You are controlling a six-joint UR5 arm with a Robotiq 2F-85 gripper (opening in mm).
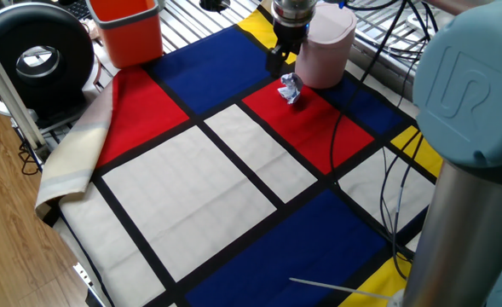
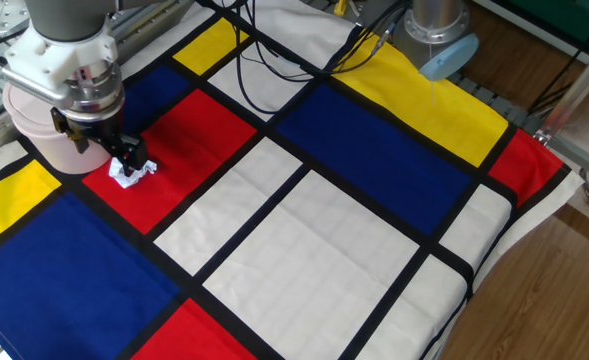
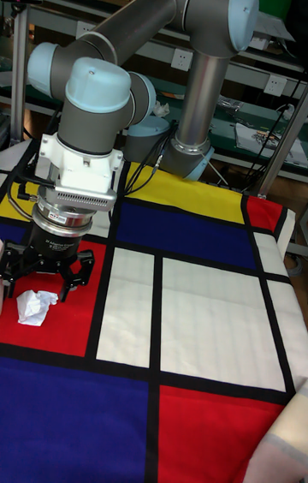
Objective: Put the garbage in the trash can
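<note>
The garbage (image 1: 291, 89) (image 2: 134, 174) (image 3: 35, 306) is a small crumpled white wad lying on a red panel of the cloth. Right beside it stands the trash can (image 1: 326, 49) (image 2: 36, 124), pale pink with a rounded lid. My gripper (image 1: 278, 60) (image 2: 124, 153) (image 3: 43, 271) hangs low over the wad, next to the trash can. It is open, and its black fingers (image 3: 79, 267) are spread to either side just above the paper. Nothing is held.
An orange square bin (image 1: 128, 29) stands at the far corner, beside a black round device (image 1: 34, 56). Cables (image 1: 389, 175) trail across the cloth toward the arm's base (image 1: 476, 162). The cloth's beige edge (image 1: 73, 158) is folded over on the left.
</note>
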